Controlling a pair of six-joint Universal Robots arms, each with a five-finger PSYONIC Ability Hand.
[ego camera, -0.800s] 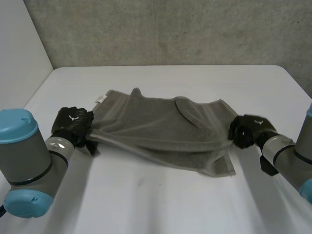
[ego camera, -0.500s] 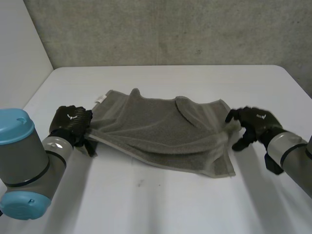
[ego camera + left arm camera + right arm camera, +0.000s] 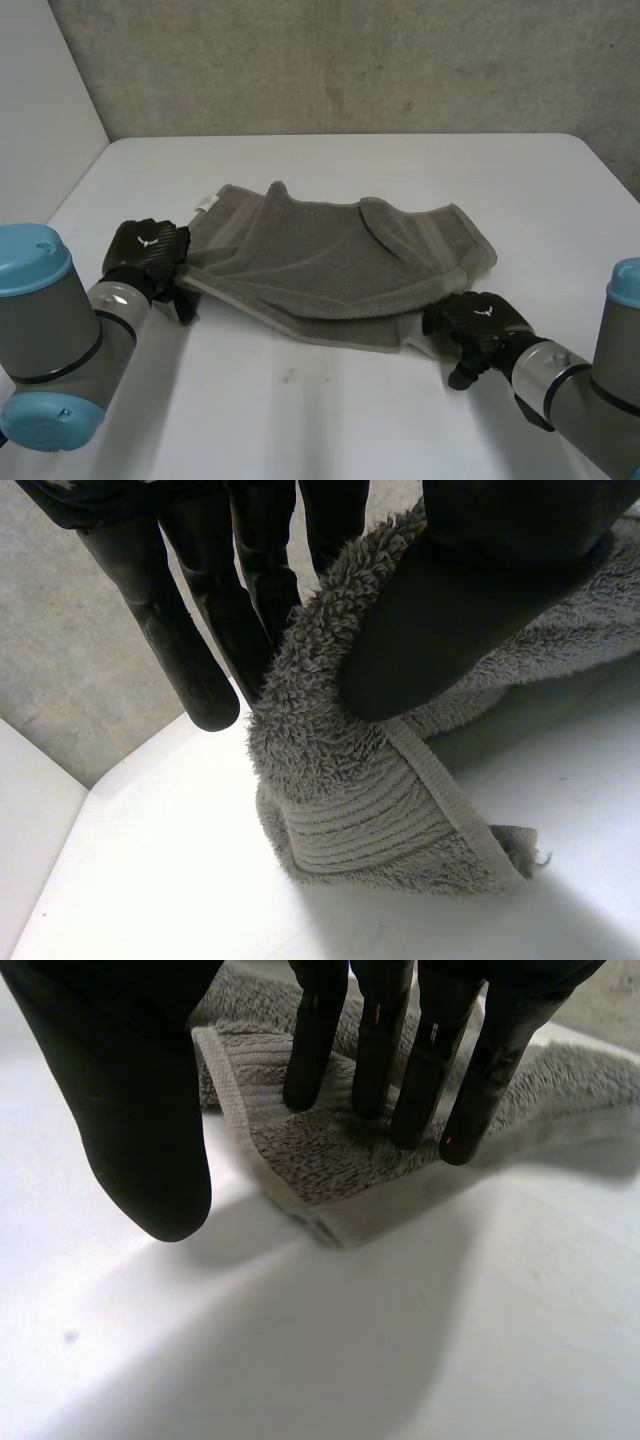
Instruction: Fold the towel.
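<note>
Lying rumpled across the middle of the white table (image 3: pixel 330 430), the grey towel (image 3: pixel 330 262) is partly doubled over, with a loose flap turned back near its far right corner. A grey concrete wall (image 3: pixel 350 60) stands behind the table.

At the towel's left end, the left robot hand (image 3: pixel 148 252) has the cloth pinched. In the left wrist view the thumb presses a bunched fold of terry against the fingers (image 3: pixel 262 590), and the banded hem hangs below them down to the table.

At the near right corner sits the right robot hand (image 3: pixel 476 322). In the right wrist view its fingers (image 3: pixel 420 1080) are straight and set side by side, their tips resting on top of the towel just inside the hemmed corner. The thumb stands apart from them over bare table beside the towel's edge and is not touching the cloth, so this hand is spread and grips nothing.
</note>
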